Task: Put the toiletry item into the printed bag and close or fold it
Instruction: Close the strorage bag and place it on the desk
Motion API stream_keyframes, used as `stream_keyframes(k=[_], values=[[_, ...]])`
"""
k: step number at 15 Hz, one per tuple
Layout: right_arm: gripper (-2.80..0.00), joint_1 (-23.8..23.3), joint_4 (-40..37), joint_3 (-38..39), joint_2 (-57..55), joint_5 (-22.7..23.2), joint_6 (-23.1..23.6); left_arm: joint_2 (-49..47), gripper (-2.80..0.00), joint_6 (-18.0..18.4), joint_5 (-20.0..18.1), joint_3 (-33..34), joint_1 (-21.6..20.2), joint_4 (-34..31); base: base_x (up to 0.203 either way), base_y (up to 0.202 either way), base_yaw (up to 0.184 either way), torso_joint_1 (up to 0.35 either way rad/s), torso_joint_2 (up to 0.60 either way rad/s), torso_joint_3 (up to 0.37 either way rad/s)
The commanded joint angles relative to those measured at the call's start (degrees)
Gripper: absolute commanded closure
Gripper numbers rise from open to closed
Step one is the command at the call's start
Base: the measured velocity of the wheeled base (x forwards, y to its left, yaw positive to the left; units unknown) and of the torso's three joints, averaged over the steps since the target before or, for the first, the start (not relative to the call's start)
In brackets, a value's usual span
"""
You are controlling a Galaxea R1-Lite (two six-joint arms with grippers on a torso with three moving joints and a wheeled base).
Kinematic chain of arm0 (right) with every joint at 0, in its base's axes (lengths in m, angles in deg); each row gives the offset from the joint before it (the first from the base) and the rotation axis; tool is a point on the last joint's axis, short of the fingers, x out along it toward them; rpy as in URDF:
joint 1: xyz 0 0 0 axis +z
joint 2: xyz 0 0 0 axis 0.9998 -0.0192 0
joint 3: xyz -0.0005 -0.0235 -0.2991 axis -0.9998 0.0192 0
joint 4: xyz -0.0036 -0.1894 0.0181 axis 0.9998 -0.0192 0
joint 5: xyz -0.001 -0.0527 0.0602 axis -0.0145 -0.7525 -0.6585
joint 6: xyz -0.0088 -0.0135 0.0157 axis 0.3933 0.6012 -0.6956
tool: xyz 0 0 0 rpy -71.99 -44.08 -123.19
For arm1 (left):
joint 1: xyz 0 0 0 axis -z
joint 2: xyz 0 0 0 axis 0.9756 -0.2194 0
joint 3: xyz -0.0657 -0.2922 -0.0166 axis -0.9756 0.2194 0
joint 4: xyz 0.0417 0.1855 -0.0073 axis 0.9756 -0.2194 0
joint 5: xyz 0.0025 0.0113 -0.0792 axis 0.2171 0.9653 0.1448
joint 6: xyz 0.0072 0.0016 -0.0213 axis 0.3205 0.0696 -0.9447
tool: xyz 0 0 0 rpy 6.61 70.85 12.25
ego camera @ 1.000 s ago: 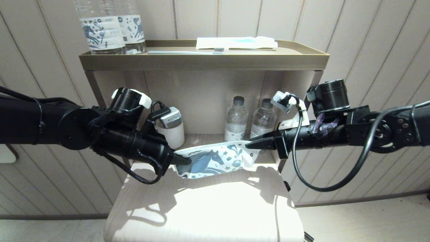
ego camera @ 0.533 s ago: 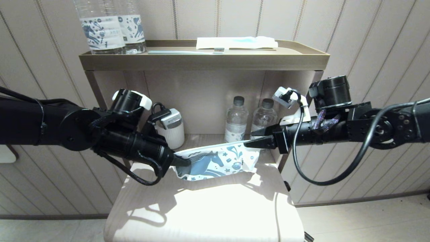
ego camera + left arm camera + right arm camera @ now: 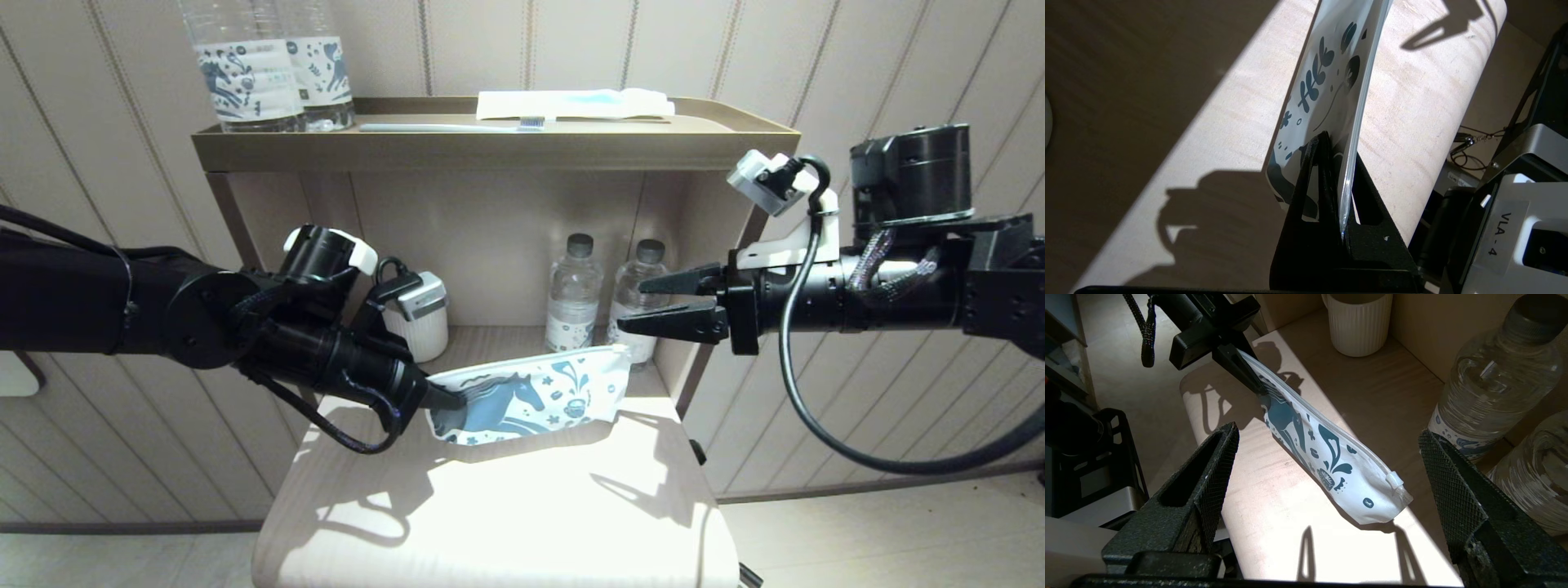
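Note:
The printed bag (image 3: 531, 394), white with a dark blue horse and motifs, hangs just above the pale wooden table, held by one end. My left gripper (image 3: 445, 398) is shut on that end; the left wrist view shows its black fingers pinching the bag (image 3: 1327, 81) at the zip edge. The bag's zip slider (image 3: 1393, 481) sits at the free end and the top edge looks closed. My right gripper (image 3: 665, 304) hovers open, up and to the right of the bag (image 3: 1331, 457), holding nothing. No plain white toiletry piece shows outside the bag.
A wooden table (image 3: 506, 506) lies below. Behind stands a shelf unit (image 3: 490, 147) with two small water bottles (image 3: 608, 290) and a white ribbed cup (image 3: 420, 322) on the lower level; large bottles (image 3: 269, 65), a toothbrush (image 3: 449, 126) and a white packet (image 3: 571, 104) on top.
My right gripper let go of the bag's right end, opened, and pulled back up and to the right. The bag's free end dropped slightly; the left gripper keeps its hold.

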Motion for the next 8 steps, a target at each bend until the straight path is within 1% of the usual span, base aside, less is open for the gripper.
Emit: stream_keyframes(k=[1,8], values=[[-2.8,0.05,0.11,0.09,1.25,0.27,-0.02,-0.32,0.0,0.02,-0.13,-0.01,0.08,-0.02,0.0,0.0,0.0,0.0,0.0,0.0],[-2.8,0.05,0.11,-0.09,1.07,0.27,-0.2,-0.57,0.0,-0.05,0.33,-0.25,0.88,0.97,0.0,0.0,0.0,0.0,0.0,0.0]])
